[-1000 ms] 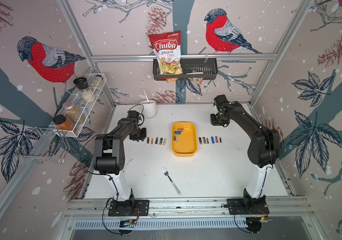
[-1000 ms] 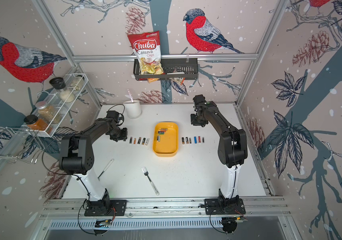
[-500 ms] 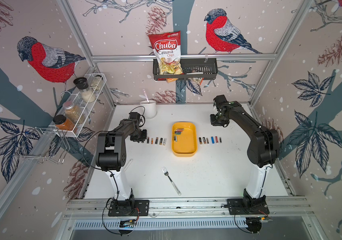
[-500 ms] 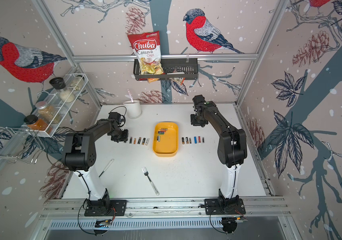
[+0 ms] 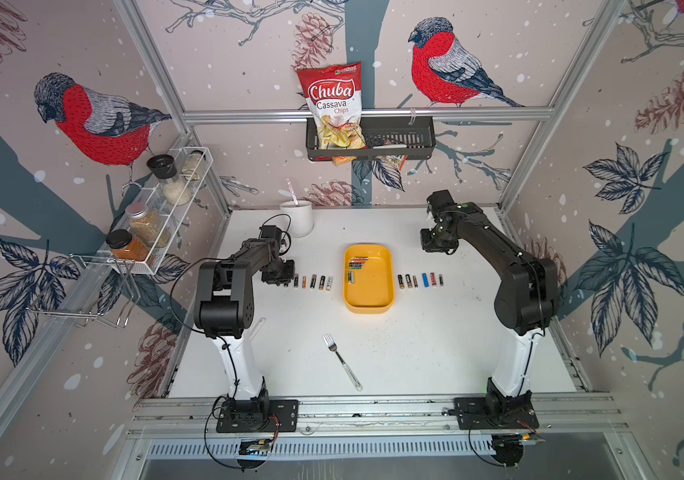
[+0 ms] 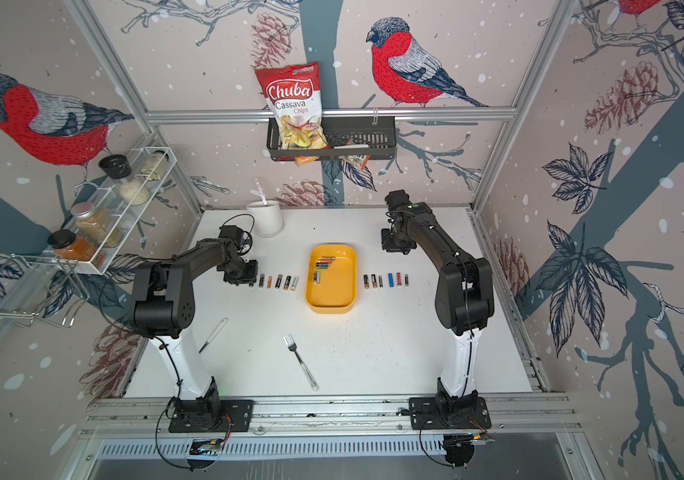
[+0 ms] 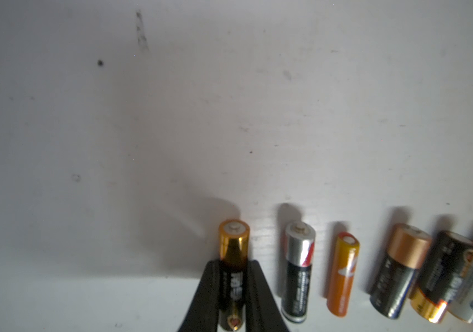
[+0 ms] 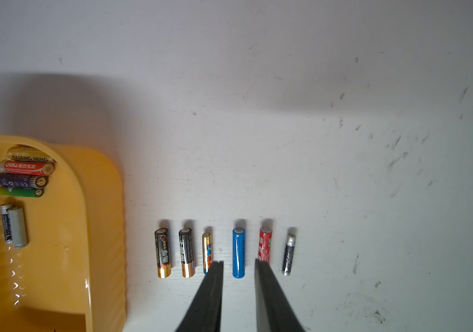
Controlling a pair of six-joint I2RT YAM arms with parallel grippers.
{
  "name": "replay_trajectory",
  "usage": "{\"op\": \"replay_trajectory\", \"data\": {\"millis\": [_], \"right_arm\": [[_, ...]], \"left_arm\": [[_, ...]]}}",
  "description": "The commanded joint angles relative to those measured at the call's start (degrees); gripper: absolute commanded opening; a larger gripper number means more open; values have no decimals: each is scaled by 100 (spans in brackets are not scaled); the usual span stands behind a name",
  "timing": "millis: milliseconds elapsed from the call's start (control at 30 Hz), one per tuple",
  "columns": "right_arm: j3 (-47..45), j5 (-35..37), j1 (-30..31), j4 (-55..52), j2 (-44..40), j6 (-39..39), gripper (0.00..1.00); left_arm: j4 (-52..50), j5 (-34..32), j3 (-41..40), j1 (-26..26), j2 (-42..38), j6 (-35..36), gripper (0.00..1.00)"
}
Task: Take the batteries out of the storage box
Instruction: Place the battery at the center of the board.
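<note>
Placing step: your left fingers (image 7: 205,299) pinch a black-gold battery (image 7: 233,244) low over the table (image 7: 143,115) at the end of the row (image 7: 343,273), so spread them and lift clear; your right fingers (image 8: 209,299) hang slightly spread and empty, with six batteries (image 8: 25,168) waiting in the storage box (image 8: 103,215) off to their side.

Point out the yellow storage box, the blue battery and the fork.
yellow storage box (image 5: 373,286): in a top view, on its bare floor.
blue battery (image 8: 238,253): right wrist view, on the middle of its body.
fork (image 5: 343,363): in a top view, on its handle.
</note>
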Motion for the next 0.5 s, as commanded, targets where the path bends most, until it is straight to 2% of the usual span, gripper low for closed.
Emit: {"op": "replay_trajectory", "data": {"millis": [0, 467], "right_arm": [[9, 81, 7, -95, -14, 46, 26], [-26, 90, 2, -76, -58, 41, 27]], "left_arm": [[0, 21, 12, 18, 25, 81, 19], [-18, 29, -19, 18, -1, 68, 24]]}}
